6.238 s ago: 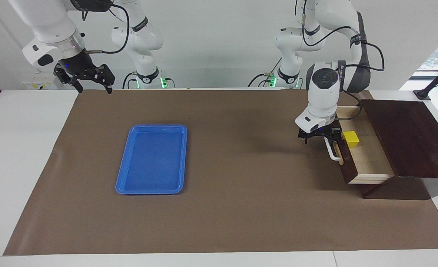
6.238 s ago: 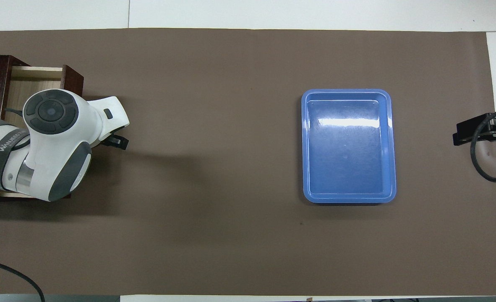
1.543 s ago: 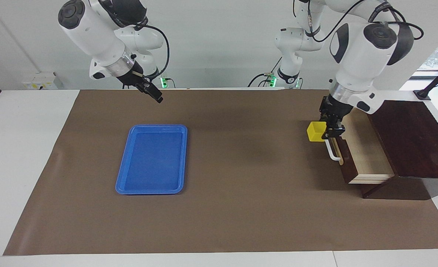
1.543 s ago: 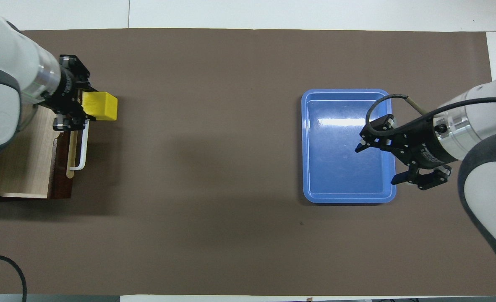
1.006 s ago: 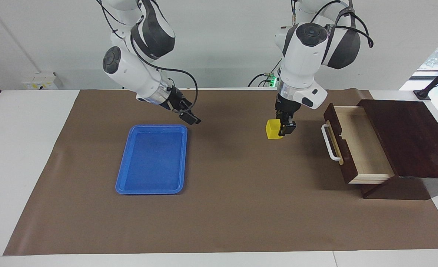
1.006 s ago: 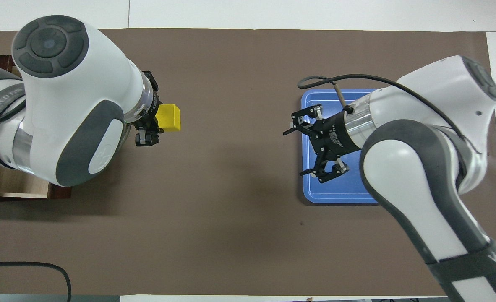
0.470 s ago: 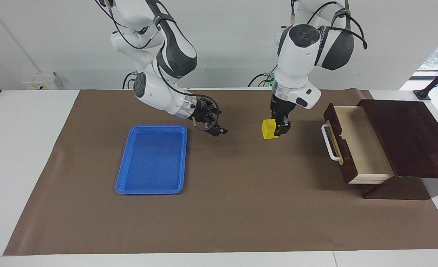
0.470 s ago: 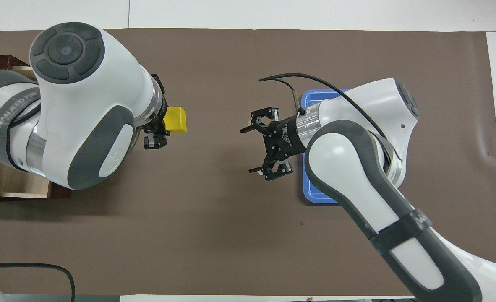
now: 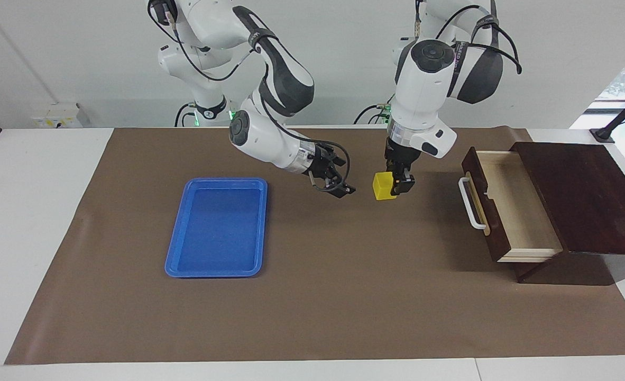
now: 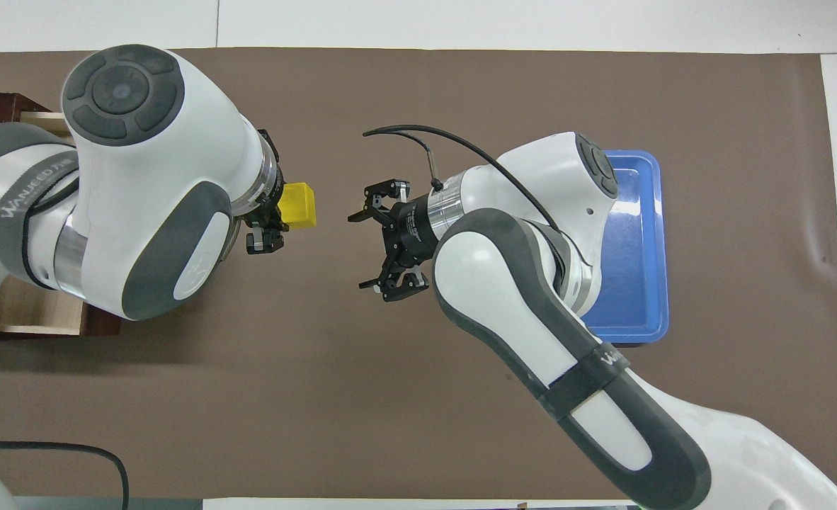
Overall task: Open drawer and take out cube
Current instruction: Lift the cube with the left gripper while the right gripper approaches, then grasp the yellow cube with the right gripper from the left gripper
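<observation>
**Cube held over mid-table, open gripper closing in**

Left gripper [image 9: 397, 186] clamped on the yellow cube [image 9: 383, 186], up in the air over the brown mat [image 9: 312, 296], between the drawer [image 9: 497, 206] and the blue tray [image 9: 216, 227]. Cube sticking out sideways from the fingers toward the right arm's end of the table, one face turned that way, slightly tilted; no long axis to speak of, all sides alike. Seen in the overhead view just past the left arm's wrist, cube [image 10: 298, 206] clear of everything but the fingers.

Drawer pulled out of the dark wooden box [image 9: 582, 196], front with white bar handle [image 9: 470, 203] facing the middle of the table, long side running nearer-to-farther from the robots, pale inside showing, nothing in it.

Right gripper [image 9: 339, 186] spread wide, holding nothing, pointed at the cube, over the mat near the cube but apart from it.

Compared with half a second back: cube and left gripper barely shifted; right gripper moved off the tray's edge and much closer to the cube, tray now more exposed in the overhead view. Six seconds back: cube lying in the drawer, right arm parked at its own end.
</observation>
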`<state>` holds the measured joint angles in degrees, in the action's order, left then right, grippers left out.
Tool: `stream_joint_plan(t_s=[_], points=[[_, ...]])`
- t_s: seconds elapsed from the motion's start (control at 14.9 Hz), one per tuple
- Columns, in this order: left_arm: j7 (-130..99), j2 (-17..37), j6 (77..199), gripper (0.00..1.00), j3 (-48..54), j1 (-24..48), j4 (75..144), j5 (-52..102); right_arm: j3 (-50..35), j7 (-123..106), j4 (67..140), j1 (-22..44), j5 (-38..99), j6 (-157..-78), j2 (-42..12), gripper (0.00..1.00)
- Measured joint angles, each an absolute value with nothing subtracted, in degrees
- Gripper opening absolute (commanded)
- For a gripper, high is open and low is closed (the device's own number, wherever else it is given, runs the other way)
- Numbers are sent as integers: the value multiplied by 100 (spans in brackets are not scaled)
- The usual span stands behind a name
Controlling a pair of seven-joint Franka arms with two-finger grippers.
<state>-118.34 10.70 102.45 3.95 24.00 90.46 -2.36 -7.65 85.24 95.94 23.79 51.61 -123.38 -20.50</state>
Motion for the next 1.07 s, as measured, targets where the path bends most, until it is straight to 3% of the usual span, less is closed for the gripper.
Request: stream_joint_plan(t_s=[0.47, 1.07], points=[[-11984, 1072, 10244, 0, 378, 2400, 9163, -236, -764, 8783, 8993, 2601, 5290, -12694, -2543, 100], [-11987, 1071, 10205, 0, 333, 2399, 9178, -289, -740, 8796, 8873, 2809, 5289, -12972, -2628, 100]])
